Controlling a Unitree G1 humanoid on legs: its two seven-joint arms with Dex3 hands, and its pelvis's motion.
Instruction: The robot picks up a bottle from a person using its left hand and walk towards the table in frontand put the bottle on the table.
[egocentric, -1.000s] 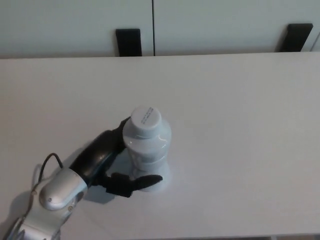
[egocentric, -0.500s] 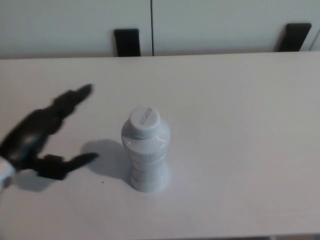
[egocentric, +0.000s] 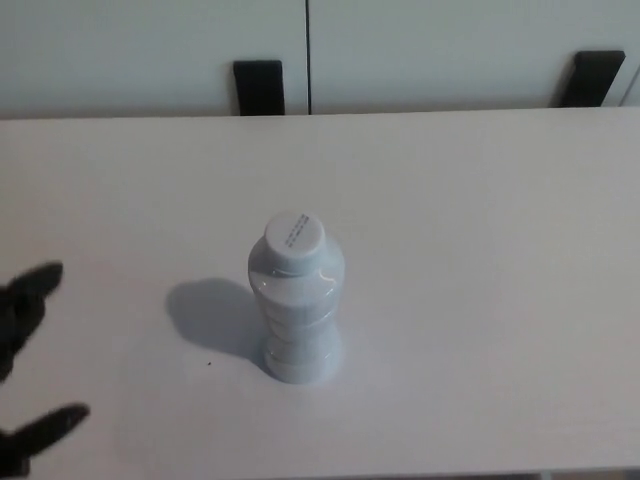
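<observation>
Well left of bottle (egocentric: 295, 300), robot hand (egocentric: 20, 310) splayed.

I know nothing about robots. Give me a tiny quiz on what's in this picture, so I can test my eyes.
1. True or false: the bottle lies on its side on the table.
2. The left robot hand is: A) gripping the bottle; B) open, apart from the bottle, at the picture's left edge; C) pressed flat on top of the bottle.
3. Fill in: the bottle's cap is coloured ____.

Key: 1 false, it stands upright; 2 B; 3 white.
</observation>
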